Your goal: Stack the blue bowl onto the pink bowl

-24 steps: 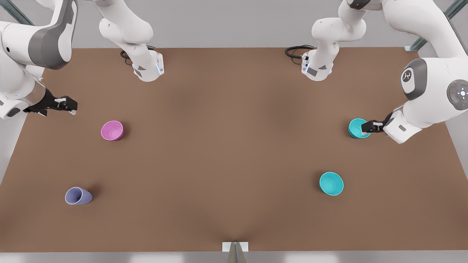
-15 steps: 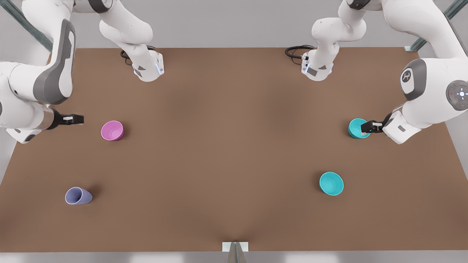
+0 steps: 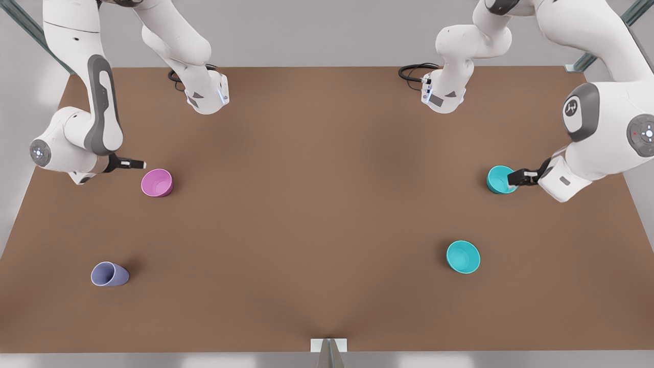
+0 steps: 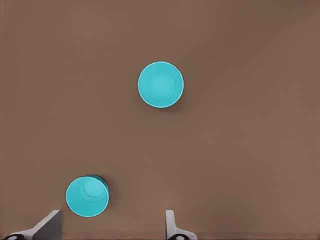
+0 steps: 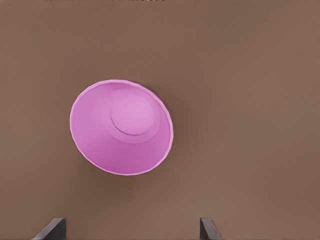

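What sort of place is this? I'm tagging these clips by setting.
Likely a simulated tabletop test bench: a bare brown table, two mounted arms, and only small props, the pink bowl, teal bowls and a lavender cup.

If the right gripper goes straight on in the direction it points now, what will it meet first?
Probably the pink bowl. In the front view the right gripper points toward it from the front view's left, apart from its rim, and its wrist view looks onto the bowl. Its height above the table is unclear.

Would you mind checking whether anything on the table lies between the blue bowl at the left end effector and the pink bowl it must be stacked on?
Nothing visible does. The blue bowl sits at the left end effector on the front view's right; bare table stretches to the pink bowl. The second teal bowl and lavender cup lie nearer the camera, off that line.
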